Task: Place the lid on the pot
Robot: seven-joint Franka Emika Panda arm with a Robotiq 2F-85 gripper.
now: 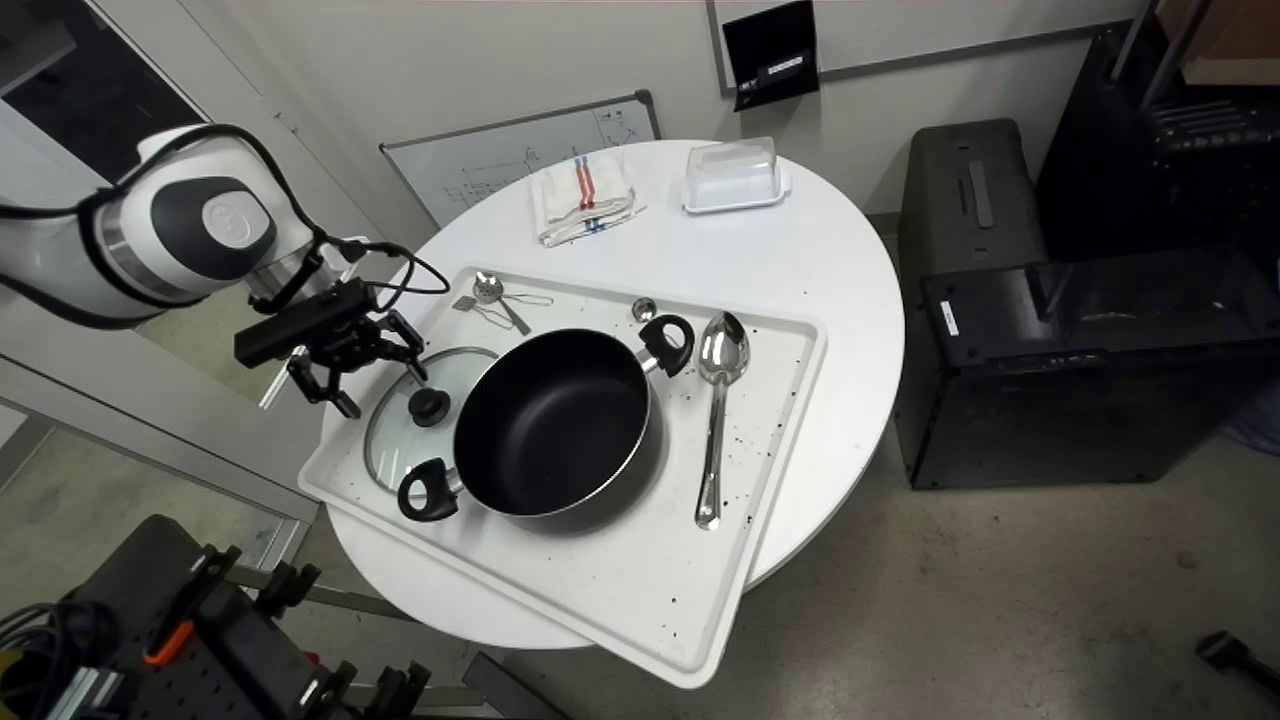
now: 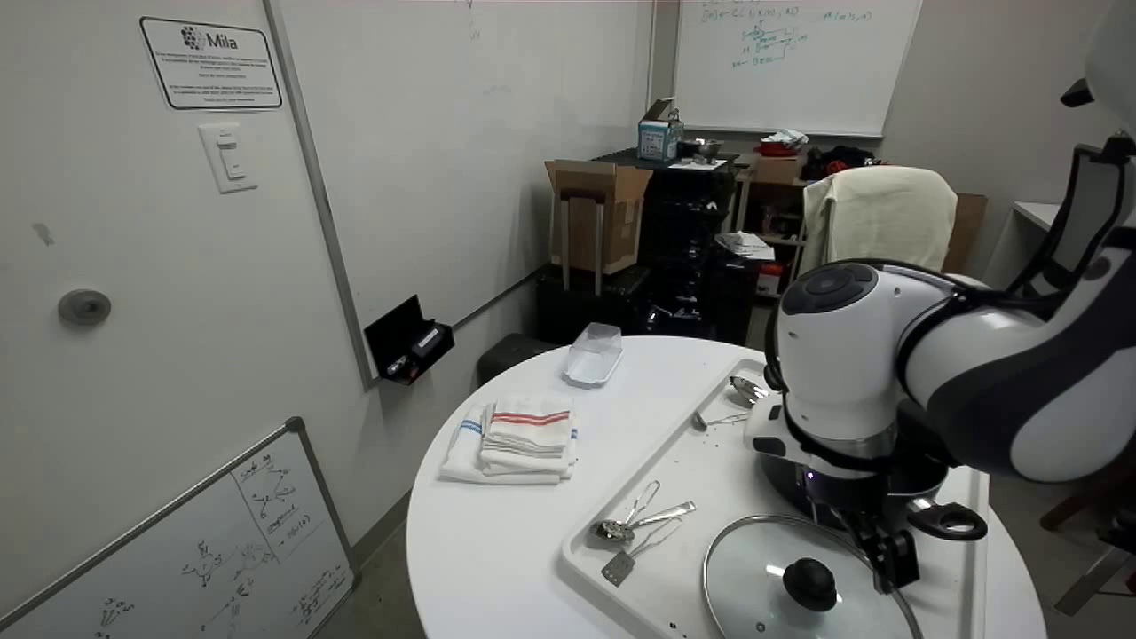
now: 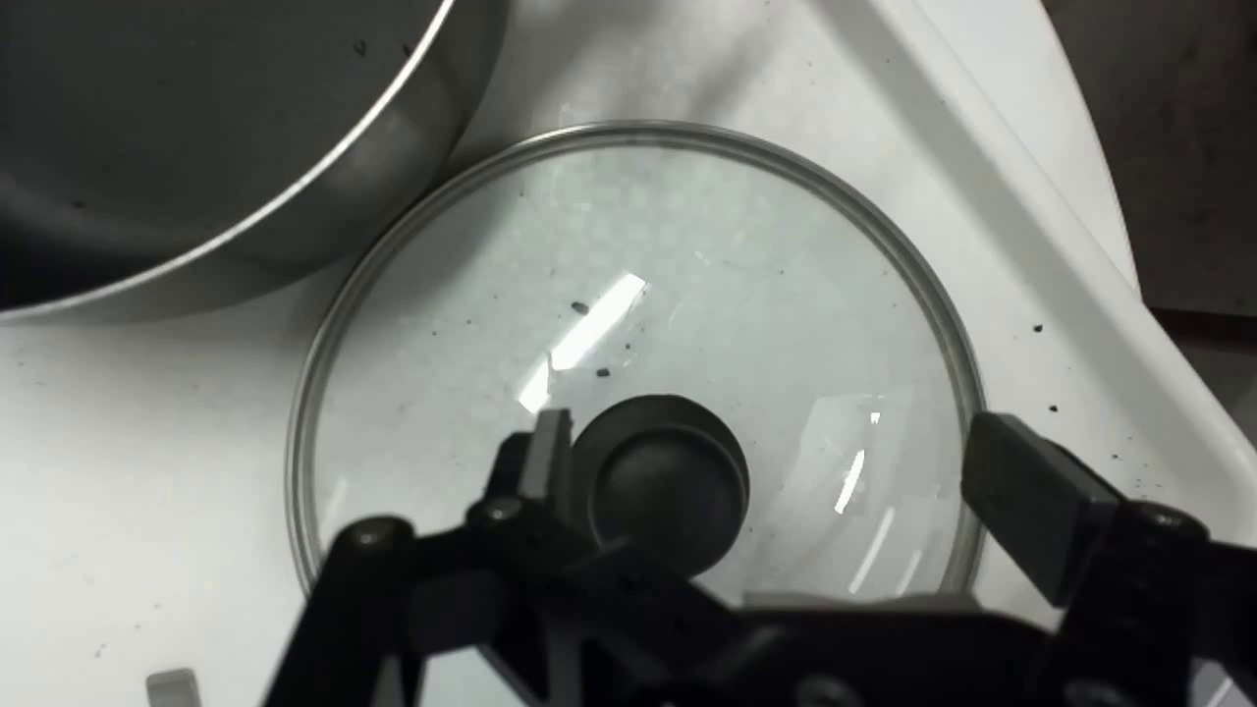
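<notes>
A round white table [image 1: 800,260] is standing near a low whiteboard [image 1: 530,155], and folded cloths [image 1: 585,200] and a big white tray [image 1: 650,595] are resting on it. On the tray, a long shiny spoon [image 1: 715,420] is lying on one side of the black pot [image 1: 555,425], and the glass lid [image 3: 678,344] is lying on the other, just beside the pot, which is standing open. The gripper [image 3: 786,471] is hanging over the lid, and its jaws are standing wide apart and holding nothing. What is mattering most is where the round black knob [image 3: 668,491] is sitting. In the wrist view it is showing in the gap, but not in the middle: it is sitting right by the finger [image 3: 546,457] nearer the pot, while the far finger [image 3: 1036,506] is showing over the lid's edge. So I am guessing that the gripper is needing a small slide toward the pot's side before going down to pinch. The knob is looking round from above, with no long side, so twisting around is likely not helping much. How high the tips are hanging above it, I am not able to tell.
</notes>
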